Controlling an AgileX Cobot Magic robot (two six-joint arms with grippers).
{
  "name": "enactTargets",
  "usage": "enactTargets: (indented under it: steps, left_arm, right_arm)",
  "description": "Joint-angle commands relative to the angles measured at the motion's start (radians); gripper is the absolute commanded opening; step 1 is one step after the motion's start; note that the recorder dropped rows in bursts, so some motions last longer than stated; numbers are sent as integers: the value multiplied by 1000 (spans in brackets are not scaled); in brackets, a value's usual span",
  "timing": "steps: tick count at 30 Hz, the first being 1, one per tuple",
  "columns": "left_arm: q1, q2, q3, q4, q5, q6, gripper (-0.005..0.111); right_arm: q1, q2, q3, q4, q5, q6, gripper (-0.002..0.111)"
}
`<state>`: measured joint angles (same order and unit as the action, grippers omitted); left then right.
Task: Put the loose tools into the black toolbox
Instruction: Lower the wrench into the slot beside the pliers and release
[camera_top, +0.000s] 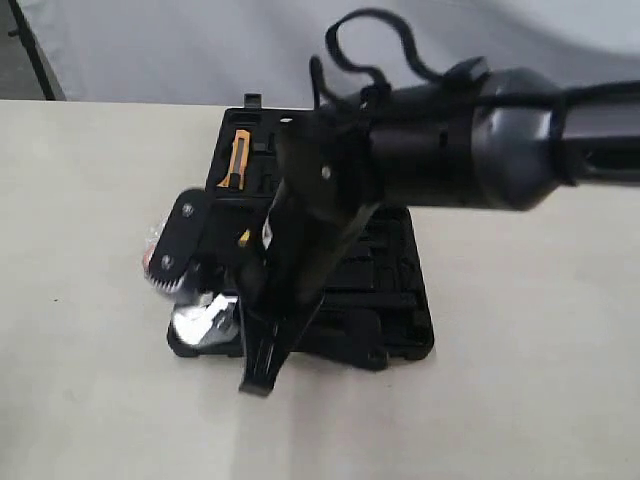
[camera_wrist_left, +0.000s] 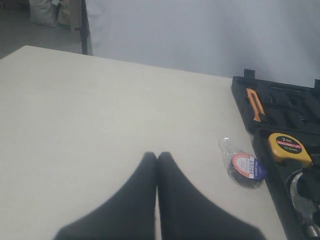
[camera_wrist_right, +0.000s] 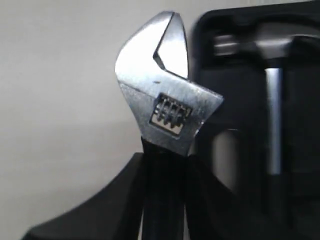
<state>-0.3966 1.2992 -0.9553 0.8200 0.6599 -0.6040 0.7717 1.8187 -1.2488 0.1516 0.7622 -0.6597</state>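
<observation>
My right gripper is shut on the black handle of the silver adjustable wrench, whose head sticks out past the fingertips over the table, beside the edge of the black toolbox. The steel claw hammer lies in a recess of the case. The small dark tape roll, in a clear wrapper, lies on the table just outside the toolbox. My left gripper is shut on nothing, above bare table and apart from the roll. In the exterior view my right arm covers much of the toolbox.
A yellow tape measure and an orange-handled tool sit in recesses of the open case. The cream table stretches wide to the left of the case. A grey backdrop stands behind the table's far edge.
</observation>
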Motion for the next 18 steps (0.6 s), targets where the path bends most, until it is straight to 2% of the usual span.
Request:
enactTargets:
  steps: [1,8,18]
  left_arm:
    - [3,-8,9,-14,-17,-10,1]
    - [3,-8,9,-14,-17,-10,1]
    - [3,-8,9,-14,-17,-10,1]
  right_arm:
    - [-104,12,-93,-124,-11,-21,-1]
    - [-219,144,-248,-146,-12,-74,-1]
    - [-232,308,-312,-152,1,-89,-1]
